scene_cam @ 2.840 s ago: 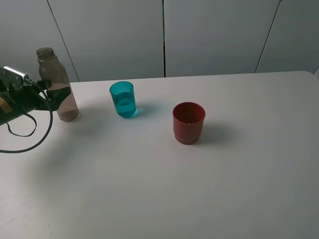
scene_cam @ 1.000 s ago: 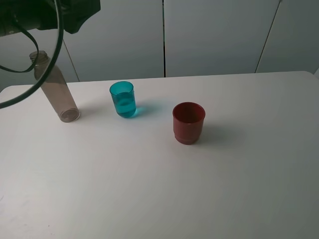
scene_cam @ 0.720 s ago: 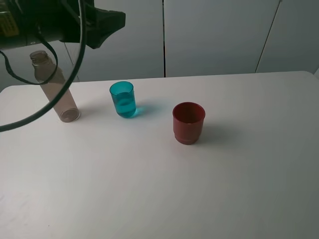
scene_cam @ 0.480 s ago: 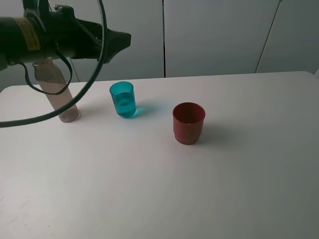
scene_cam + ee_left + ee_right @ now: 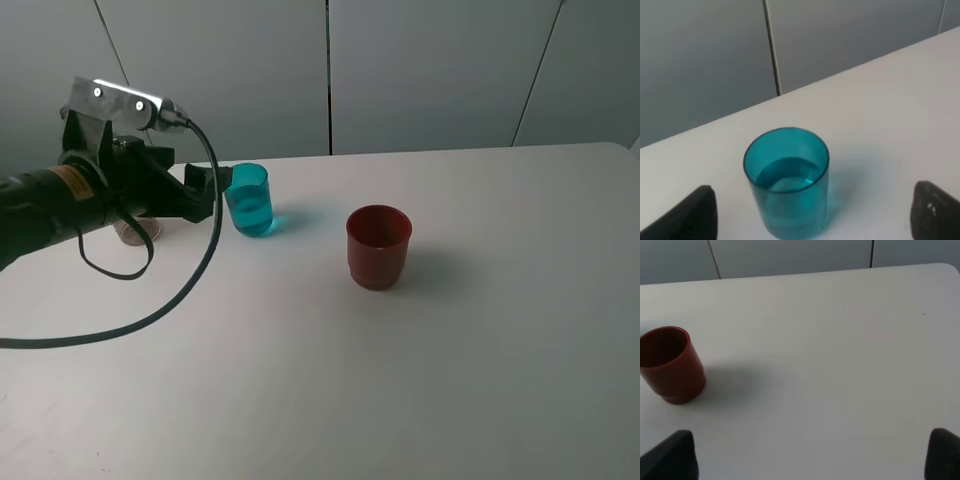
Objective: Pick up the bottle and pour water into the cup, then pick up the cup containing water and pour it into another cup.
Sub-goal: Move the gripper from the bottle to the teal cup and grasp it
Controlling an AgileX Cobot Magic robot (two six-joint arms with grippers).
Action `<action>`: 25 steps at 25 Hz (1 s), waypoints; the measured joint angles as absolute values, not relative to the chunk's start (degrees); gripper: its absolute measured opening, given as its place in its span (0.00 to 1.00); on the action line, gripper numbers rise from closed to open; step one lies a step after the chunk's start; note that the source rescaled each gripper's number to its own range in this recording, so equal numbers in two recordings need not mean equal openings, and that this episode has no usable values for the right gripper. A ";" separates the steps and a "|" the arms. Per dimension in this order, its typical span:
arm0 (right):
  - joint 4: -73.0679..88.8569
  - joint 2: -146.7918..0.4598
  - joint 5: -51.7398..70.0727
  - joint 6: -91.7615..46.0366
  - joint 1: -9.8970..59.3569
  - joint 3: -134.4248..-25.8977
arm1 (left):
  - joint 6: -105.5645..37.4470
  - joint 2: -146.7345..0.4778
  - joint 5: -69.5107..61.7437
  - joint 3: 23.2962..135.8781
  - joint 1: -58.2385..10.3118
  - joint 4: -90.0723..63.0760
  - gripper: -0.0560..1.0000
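The left gripper (image 5: 815, 215) is hovering wide open just short of the teal cup (image 5: 786, 185), which is standing part-filled on the counter (image 5: 880, 125) apart from the red cup (image 5: 378, 246), so the grasp is calling for a level, centred, gentle squeeze at mid-height.

The cup (image 5: 786, 182) is translucent teal-blue, and the water in it takes the same tint. The other cup (image 5: 379, 246) is an opaque, plain dark red. The surface (image 5: 450, 350) is plain white. The left fingers (image 5: 695, 215) and the right fingers (image 5: 670, 455) are matt black. The left arm (image 5: 40, 205) is black, with a small yellow label and a silver-grey bracket (image 5: 120, 98). The wall (image 5: 430, 70) is pale grey with thin dark seams.
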State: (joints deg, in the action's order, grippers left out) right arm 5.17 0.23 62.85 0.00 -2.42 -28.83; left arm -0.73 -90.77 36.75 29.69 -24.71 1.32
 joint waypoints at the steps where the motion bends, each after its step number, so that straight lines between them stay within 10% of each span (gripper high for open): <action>1: 5.17 0.23 62.85 0.00 -2.42 -28.83 | -0.85 -91.99 38.35 28.89 -24.47 1.06 0.95; 25: 5.17 0.23 62.85 -0.33 -2.42 -28.83 | -0.53 -118.70 63.22 33.83 -22.39 3.13 0.95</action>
State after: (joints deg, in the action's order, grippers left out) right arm 5.17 0.23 62.85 -0.33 -2.42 -28.83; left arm -0.53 -118.70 63.22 33.83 -22.39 3.13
